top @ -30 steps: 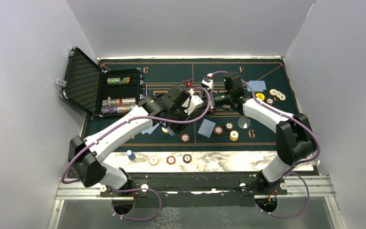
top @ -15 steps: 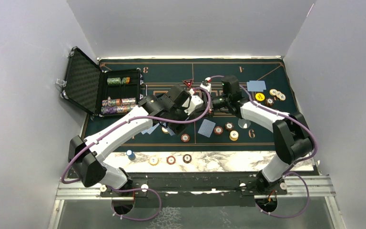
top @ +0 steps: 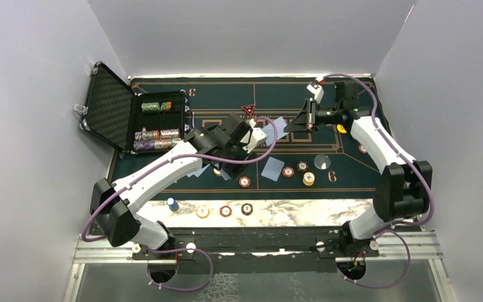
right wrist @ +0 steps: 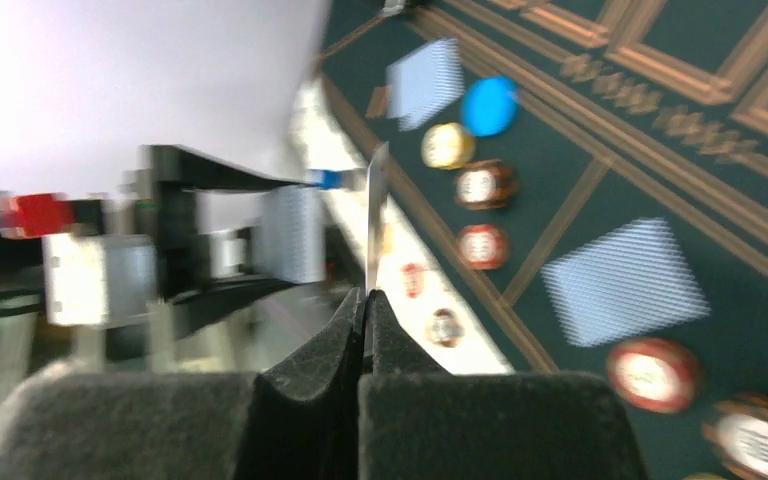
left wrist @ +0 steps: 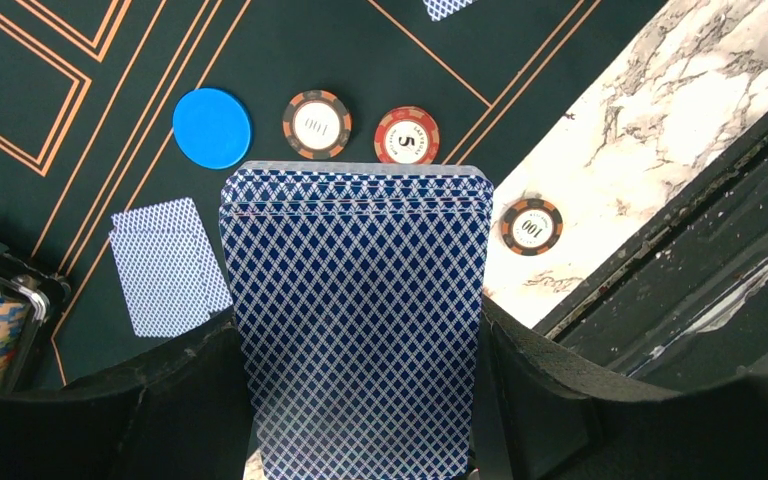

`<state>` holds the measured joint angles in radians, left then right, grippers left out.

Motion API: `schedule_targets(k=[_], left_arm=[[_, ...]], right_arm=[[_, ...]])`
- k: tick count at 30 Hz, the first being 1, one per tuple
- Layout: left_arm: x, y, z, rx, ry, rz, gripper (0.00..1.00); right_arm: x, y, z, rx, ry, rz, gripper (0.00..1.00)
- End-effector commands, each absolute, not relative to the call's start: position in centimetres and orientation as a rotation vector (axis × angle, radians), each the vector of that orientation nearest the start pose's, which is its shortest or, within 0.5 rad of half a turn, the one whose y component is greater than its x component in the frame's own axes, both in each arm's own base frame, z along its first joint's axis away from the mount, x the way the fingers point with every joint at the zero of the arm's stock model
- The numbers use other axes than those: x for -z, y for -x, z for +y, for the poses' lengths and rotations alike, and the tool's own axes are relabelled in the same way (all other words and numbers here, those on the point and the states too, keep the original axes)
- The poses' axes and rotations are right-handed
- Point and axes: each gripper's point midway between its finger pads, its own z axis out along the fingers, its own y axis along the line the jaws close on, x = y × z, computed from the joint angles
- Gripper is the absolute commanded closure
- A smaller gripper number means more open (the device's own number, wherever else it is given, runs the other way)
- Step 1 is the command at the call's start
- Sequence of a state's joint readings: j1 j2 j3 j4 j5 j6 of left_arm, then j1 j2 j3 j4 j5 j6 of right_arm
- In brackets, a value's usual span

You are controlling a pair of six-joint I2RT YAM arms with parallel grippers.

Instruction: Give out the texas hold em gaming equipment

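Top external: your right tool [top: 294, 125] pinches one card [top: 280, 128], left tool [top: 256, 136] clamps the deck [left wrist: 358, 300]; dealing looks part-done.

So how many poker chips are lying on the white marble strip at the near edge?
3, in a row left of centre: left chip, middle chip, right chip. The left arm may hide more.

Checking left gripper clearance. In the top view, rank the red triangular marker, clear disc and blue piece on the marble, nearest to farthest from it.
1. Red triangular marker, just beyond the left gripper.
2. Clear disc, to its right.
3. Blue piece, near-left, on the marble.
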<state>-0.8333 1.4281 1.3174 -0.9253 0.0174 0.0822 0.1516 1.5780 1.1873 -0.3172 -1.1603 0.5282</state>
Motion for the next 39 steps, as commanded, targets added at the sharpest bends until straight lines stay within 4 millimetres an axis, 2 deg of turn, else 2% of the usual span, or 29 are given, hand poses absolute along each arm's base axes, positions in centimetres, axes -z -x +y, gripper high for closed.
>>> schedule_targets(k=[1,3,5,7,9,12,17,19,21,23,25,27,29,30,31,34,35,37,39], left_arm=[[-18.1,-22.4,-23.7,0.252,-1.077,2.362,1.00],[-18.2,-22.3,-23.4,0.248,-1.056,2.371,1.00],[-18.3,-22.1,-23.4,0.257,-1.048,2.370,1.00],[-18.4,-22.0,-23.3,0.266,-1.056,2.365,1.00],[-18.3,-21.8,-23.3,0.269,-1.070,2.362,1.00],[-18.0,-21.8,-23.3,0.267,-1.079,2.361,1.00],[-17.9,-21.6,-23.5,0.291,-1.068,2.366,1.00],[-17.9,-21.6,-23.5,0.293,-1.067,2.367,1.00],[-17.8,-21.6,-23.5,0.295,-1.062,2.370,1.00],[-17.7,-21.5,-23.5,0.299,-1.063,2.375,1.00],[-17.7,-21.5,-23.6,0.304,-1.066,2.376,1.00],[-17.8,-21.6,-23.6,0.301,-1.071,2.369,1.00],[-17.9,-21.6,-23.6,0.295,-1.078,2.362,1.00],[-18.0,-21.7,-23.7,0.297,-1.080,2.356,1.00],[-17.9,-21.7,-23.7,0.300,-1.083,2.352,1.00],[-17.9,-21.6,-23.9,0.318,-1.113,2.330,1.00],[-18.0,-21.6,-24.0,0.323,-1.125,2.320,1.00],[-18.2,-21.7,-24.0,0.314,-1.133,2.306,1.00],[-18.2,-21.8,-24.0,0.309,-1.143,2.298,1.00]], right_arm=[[-16.5,-29.3,15.9,-0.996,0.487,2.538,0.99],[-14.9,-27.6,15.7,-0.994,0.595,2.570,0.99],[-14.3,-25.5,17.5,-1.082,0.725,2.551,0.99],[-12.2,-23.3,18.8,-1.081,0.855,2.621,0.99],[-11.0,-22.4,19.7,-1.099,0.920,2.641,0.99],[-9.1,-24.1,19.5,-1.031,0.942,2.693,0.99],[-6.9,-28.0,19.4,-0.893,0.958,2.753,0.99],[-6.3,-29.1,19.3,-0.843,0.942,2.765,0.90],[-6.6,-30.6,19.9,-0.815,0.899,2.717,0.78],[-7.0,-32.2,20.2,-0.780,0.844,2.697,0.63],[-7.6,-32.9,19.8,-0.727,0.772,2.739,0.47],[-8.8,-33.2,18.5,-0.601,0.691,2.772,0.28],[-11.0,-33.6,17.4,-0.491,0.568,2.744,0.14],[-12.3,-33.7,17.4,-0.495,0.492,2.714,0.10],[-13.5,-33.5,18.4,-0.585,0.452,2.684,0.09],[-17.1,-29.9,23.9,-1.170,0.460,2.603,0.15],[-18.6,-29.3,25.5,-1.360,0.454,2.521,0.17],[-20.5,-27.3,27.5,-1.655,0.417,2.400,0.17],[-21.7,-26.0,28.5,-1.811,0.406,2.317,0.15]])
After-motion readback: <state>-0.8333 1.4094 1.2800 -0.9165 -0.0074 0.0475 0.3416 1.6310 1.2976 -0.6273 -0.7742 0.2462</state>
